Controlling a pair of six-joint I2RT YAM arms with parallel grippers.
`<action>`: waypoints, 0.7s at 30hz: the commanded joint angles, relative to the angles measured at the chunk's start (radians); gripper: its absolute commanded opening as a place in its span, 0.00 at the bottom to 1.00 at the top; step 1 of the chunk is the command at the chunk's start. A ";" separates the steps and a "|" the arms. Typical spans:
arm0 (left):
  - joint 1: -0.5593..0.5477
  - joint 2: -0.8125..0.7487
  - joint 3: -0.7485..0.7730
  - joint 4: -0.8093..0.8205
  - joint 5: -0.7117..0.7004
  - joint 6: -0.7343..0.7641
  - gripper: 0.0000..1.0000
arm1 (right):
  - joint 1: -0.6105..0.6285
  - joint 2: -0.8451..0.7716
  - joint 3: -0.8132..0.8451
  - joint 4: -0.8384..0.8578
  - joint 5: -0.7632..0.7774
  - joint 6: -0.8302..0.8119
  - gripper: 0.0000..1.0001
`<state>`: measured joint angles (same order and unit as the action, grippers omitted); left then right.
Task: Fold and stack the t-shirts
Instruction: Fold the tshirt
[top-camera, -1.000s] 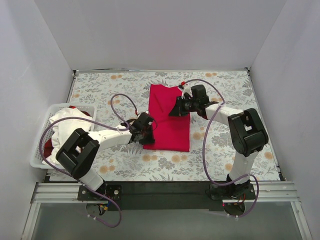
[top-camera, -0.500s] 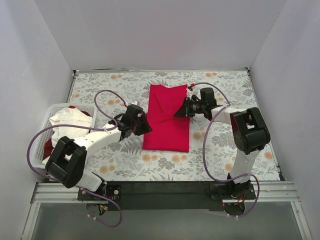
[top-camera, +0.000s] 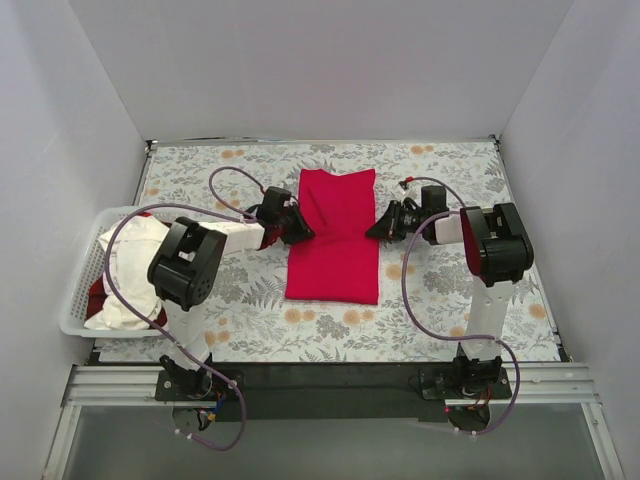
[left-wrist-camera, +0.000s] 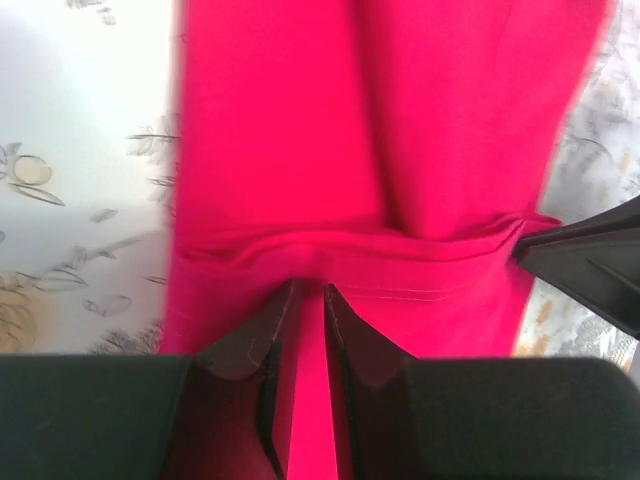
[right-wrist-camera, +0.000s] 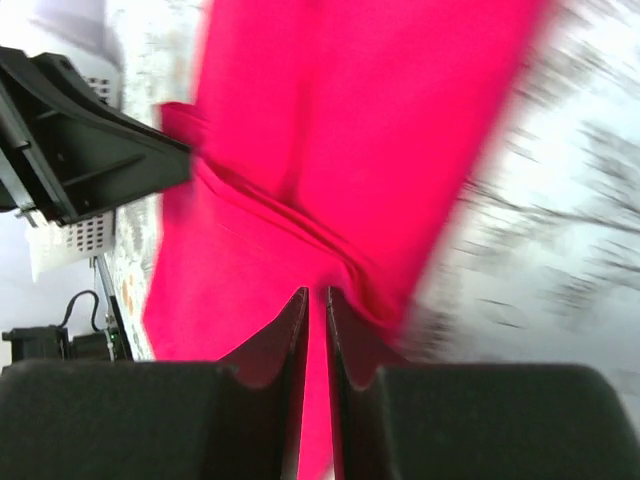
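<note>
While the left hand (top-camera: 296, 228) and right hand (top-camera: 373, 230) touch the red t-shirt (top-camera: 335, 250) at its 9 and 3 o'clock edges, uneven lifting could skew the fold.

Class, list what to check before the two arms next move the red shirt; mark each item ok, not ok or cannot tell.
1. Left gripper shut on the crimson red cloth t-shirt's left edge: not ok.
2. Right gripper shut on its right edge: not ok.
3. Both grippers on one crease line: ok.
4. How much cloth each gripper touches: cannot tell.
5. White cloth t-shirt out of the white slatted plastic basket: not ok.
</note>
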<state>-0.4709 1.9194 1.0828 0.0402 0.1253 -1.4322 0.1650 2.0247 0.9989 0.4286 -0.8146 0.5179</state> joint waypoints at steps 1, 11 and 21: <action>0.064 0.030 -0.014 0.027 0.023 -0.030 0.15 | -0.039 0.081 0.012 0.067 -0.041 0.021 0.17; 0.078 -0.195 -0.109 -0.034 0.088 -0.011 0.23 | -0.038 -0.119 -0.094 0.067 -0.054 0.073 0.17; -0.087 -0.526 -0.382 -0.122 0.083 -0.051 0.24 | 0.162 -0.429 -0.402 0.104 -0.117 0.091 0.18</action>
<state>-0.5045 1.4536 0.7795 -0.0353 0.2188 -1.4654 0.2790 1.6447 0.6525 0.4999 -0.9096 0.6018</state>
